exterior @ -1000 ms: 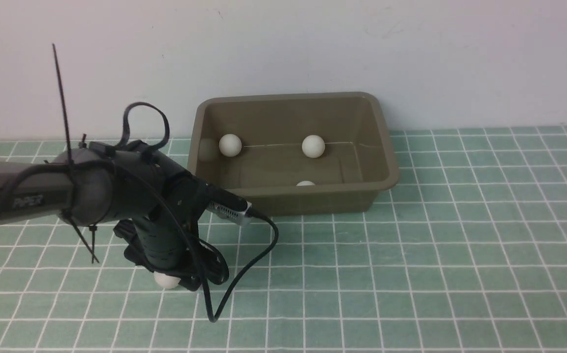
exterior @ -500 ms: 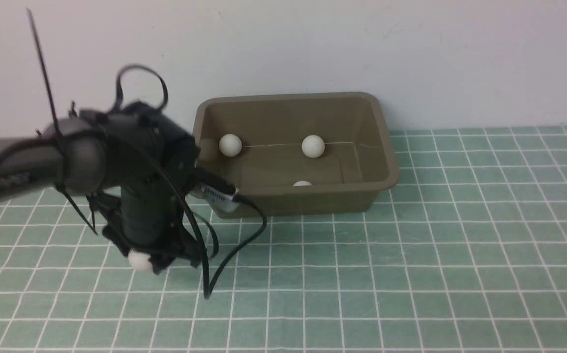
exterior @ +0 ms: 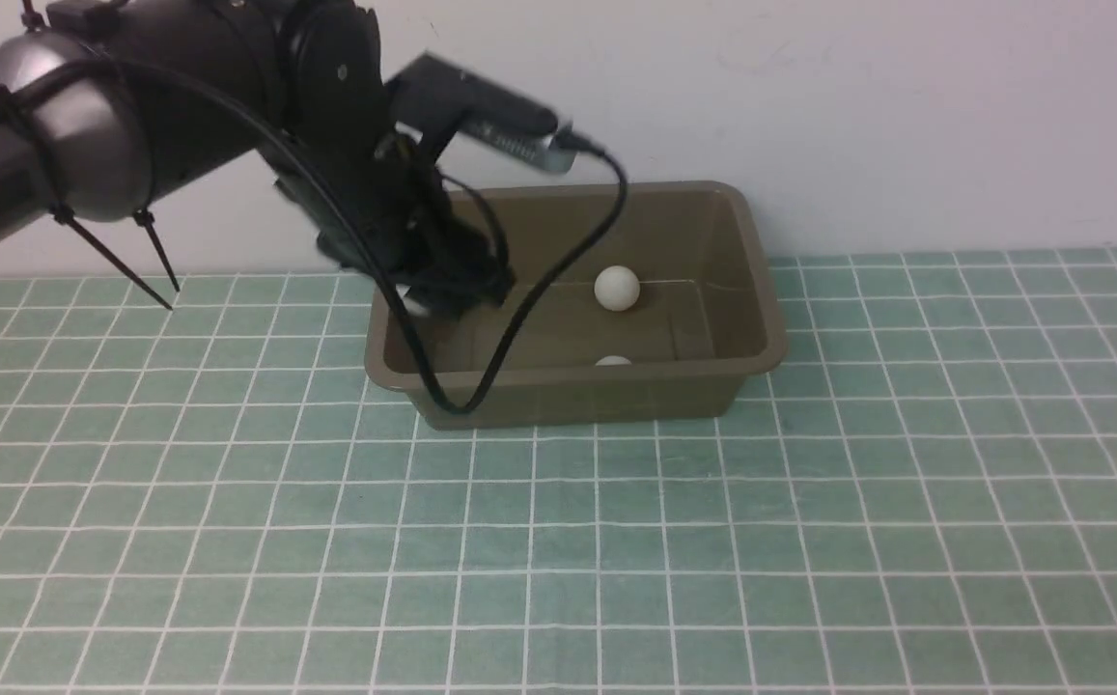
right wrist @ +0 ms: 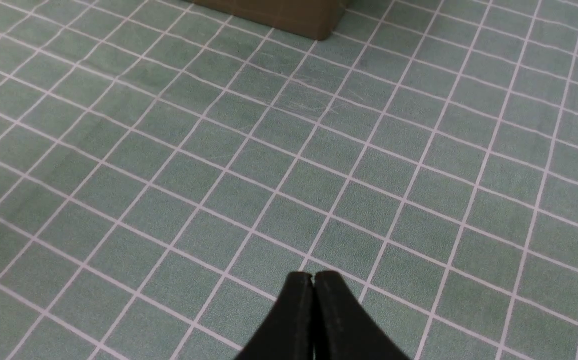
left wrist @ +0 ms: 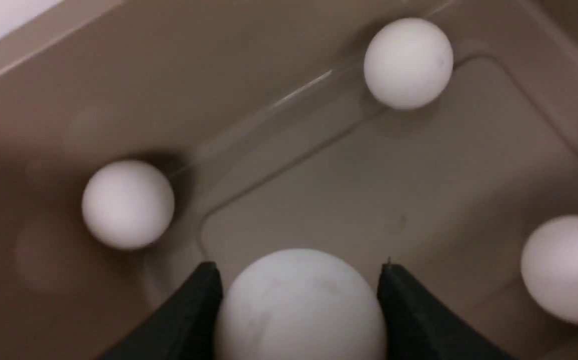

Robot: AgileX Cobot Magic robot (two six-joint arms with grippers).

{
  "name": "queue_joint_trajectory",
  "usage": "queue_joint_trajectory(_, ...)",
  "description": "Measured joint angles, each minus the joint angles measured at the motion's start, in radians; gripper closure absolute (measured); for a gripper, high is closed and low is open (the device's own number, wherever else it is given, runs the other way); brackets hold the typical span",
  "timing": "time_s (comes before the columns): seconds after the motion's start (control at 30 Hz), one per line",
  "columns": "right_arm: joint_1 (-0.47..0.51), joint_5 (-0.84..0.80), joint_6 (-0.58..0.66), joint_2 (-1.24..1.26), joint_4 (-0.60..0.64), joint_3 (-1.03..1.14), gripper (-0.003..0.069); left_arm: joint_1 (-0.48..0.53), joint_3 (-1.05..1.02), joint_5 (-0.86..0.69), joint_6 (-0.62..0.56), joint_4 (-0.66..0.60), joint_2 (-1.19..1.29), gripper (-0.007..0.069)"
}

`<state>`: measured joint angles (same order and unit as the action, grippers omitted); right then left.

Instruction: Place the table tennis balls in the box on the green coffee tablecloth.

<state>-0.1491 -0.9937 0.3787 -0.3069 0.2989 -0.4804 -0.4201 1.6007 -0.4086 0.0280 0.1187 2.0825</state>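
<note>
My left gripper [left wrist: 298,266] is shut on a white table tennis ball [left wrist: 298,305], one black finger on each side. It hangs over the left end of the olive-brown box [exterior: 761,290], which stands on the green coffee tablecloth [exterior: 809,531]. In the left wrist view, three more balls lie on the box floor [left wrist: 368,200]: one [left wrist: 128,204], a second [left wrist: 408,62] and a third [left wrist: 566,270]. The front view shows two of them [exterior: 616,288] [exterior: 613,361]; my arm hides the rest. My right gripper [right wrist: 312,275] is shut and empty above the cloth [right wrist: 219,150].
The box stands against the white back wall [exterior: 906,116]. A black cable [exterior: 519,319] from my left wrist droops across the box's front rim. A corner of the box [right wrist: 293,17] shows in the right wrist view.
My left arm has lifted off the cloth with the ball and swung up and back to the right, over the box's left end. A ball in the box has rolled slightly.
</note>
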Motion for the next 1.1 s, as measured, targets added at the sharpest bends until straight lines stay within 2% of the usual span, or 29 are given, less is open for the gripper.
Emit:
queue_joint_trajectory(0.23, 0.0, 0.0, 0.0, 0.0, 0.0, 0.0, 0.0675, 0.0, 0.0, 0.046, 0.016, 0.003, 0.0, 0.0089)
queue_joint_trajectory(0.37, 0.0, 0.014, 0.0, 0.0, 0.0, 0.0, 0.0675, 0.0, 0.0, -0.011, 0.021, 0.004, -0.003, 0.0076)
queue_joint_trajectory(0.4, 0.0, 0.025, 0.004, 0.0, -0.005, 0.0, 0.0675, 0.0, 0.0, -0.028, 0.021, 0.004, -0.006, 0.0092)
queue_joint_trajectory(0.47, 0.0, 0.049, 0.007, 0.0, -0.022, 0.0, 0.0675, 0.0, 0.0, -0.064, 0.021, 0.004, -0.016, 0.0171)
queue_joint_trajectory(0.63, 0.0, 0.172, 0.008, 0.0, -0.115, 0.0, 0.0675, 0.0, -0.001, -0.172, 0.021, 0.02, -0.081, 0.0541)
queue_joint_trajectory(0.7, 0.0, 0.207, 0.01, 0.0, -0.146, 0.0, 0.0675, 0.0, -0.013, -0.168, 0.021, 0.024, -0.124, 0.0599)
queue_joint_trajectory(0.77, 0.0, 0.234, 0.01, 0.0, -0.185, 0.0, 0.0675, 0.0, -0.053, -0.144, 0.021, 0.024, -0.178, 0.0621)
queue_joint_trajectory(0.87, 0.0, 0.246, 0.01, 0.0, -0.238, 0.0, 0.0675, -0.001, -0.212, -0.007, 0.022, 0.017, -0.333, 0.0629)
queue_joint_trajectory(1.0, 0.0, 0.246, 0.008, 0.0, -0.247, 0.0, 0.0675, -0.001, -0.459, 0.176, 0.027, 0.015, -0.522, 0.0629)
queue_joint_trajectory(1.1, 0.0, 0.246, 0.008, 0.0, -0.247, 0.0, 0.0675, -0.001, -0.542, 0.224, 0.03, 0.015, -0.583, 0.0629)
